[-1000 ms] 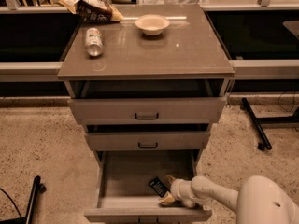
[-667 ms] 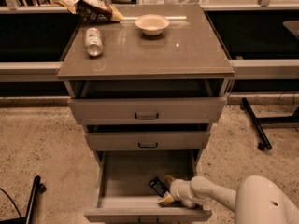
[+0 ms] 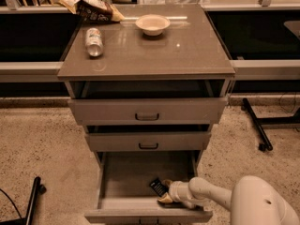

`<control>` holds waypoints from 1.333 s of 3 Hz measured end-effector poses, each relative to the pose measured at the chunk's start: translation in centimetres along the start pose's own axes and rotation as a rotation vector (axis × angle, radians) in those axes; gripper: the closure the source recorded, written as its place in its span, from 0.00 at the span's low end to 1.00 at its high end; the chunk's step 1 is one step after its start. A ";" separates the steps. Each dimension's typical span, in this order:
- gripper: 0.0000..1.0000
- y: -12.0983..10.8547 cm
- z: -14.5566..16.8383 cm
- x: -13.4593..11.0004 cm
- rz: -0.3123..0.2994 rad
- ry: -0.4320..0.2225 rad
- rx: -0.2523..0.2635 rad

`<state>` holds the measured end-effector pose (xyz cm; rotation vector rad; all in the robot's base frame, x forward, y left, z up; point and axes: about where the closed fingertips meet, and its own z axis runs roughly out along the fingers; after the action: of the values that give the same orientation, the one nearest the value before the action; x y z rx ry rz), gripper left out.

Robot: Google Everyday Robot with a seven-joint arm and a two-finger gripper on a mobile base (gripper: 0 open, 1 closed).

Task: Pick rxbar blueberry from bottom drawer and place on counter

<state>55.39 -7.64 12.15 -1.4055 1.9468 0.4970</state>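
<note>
The rxbar blueberry (image 3: pixel 158 187) is a small dark bar with white lettering. It lies on the floor of the open bottom drawer (image 3: pixel 126 182), towards the front right. My gripper (image 3: pixel 165 199) reaches into that drawer from the right on a white arm (image 3: pixel 211 197). It sits just in front of and to the right of the bar, close to or touching it. The bar rests on the drawer floor and is not lifted. The counter (image 3: pixel 187 50) is the glossy grey-brown cabinet top above.
On the counter stand a soda can (image 3: pixel 94 35) on its side, a white bowl (image 3: pixel 152 24) and a brown-and-yellow snack bag (image 3: pixel 93 9). The top drawer (image 3: pixel 147 110) and middle drawer (image 3: pixel 148 140) stand partly open above the bottom one. Black stand legs (image 3: pixel 255 125) are at the right.
</note>
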 end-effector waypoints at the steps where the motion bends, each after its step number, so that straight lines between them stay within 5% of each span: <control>1: 0.40 0.1 0.4 0.2 0.012 -0.002 -0.012; 2: 0.42 0.2 0.6 0.4 0.022 -0.004 -0.019; 4: 0.82 0.2 0.9 0.5 0.030 -0.006 -0.033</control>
<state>55.36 -7.28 11.15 -1.3954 1.9663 0.5491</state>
